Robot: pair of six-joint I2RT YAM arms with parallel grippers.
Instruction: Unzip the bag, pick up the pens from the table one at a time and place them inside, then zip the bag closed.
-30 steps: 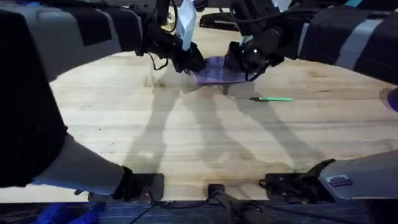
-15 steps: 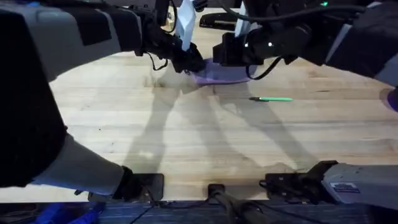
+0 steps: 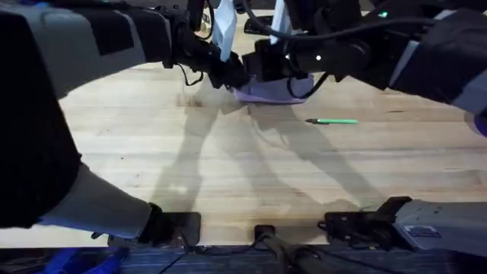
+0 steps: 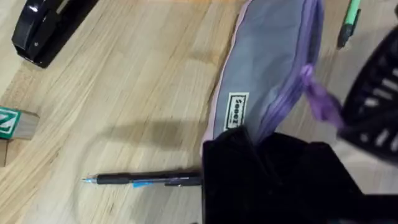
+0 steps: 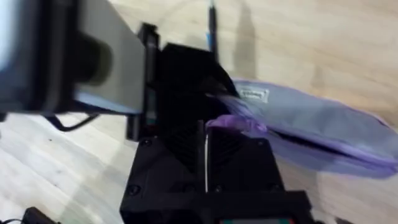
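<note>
Honestly the bag [image 3: 266,91] is half buried under both arms at the far middle of the tabletop [image 3: 228,175]. The left tool [image 4: 261,155] pinches one end of it; the right tool [image 5: 208,134] is clamped on the purple zipper pull [image 5: 239,124]. The green pen [image 3: 332,121] lies nearby, and the dark pen [image 4: 143,180] sits beside the bag. A black stapler [image 4: 43,28] is further off.

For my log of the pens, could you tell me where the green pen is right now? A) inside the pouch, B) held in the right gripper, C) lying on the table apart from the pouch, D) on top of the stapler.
C: the green pen lies flat on the bare table, on the near side of the purple pouch and clear of it, with no gripper touching it.
</note>
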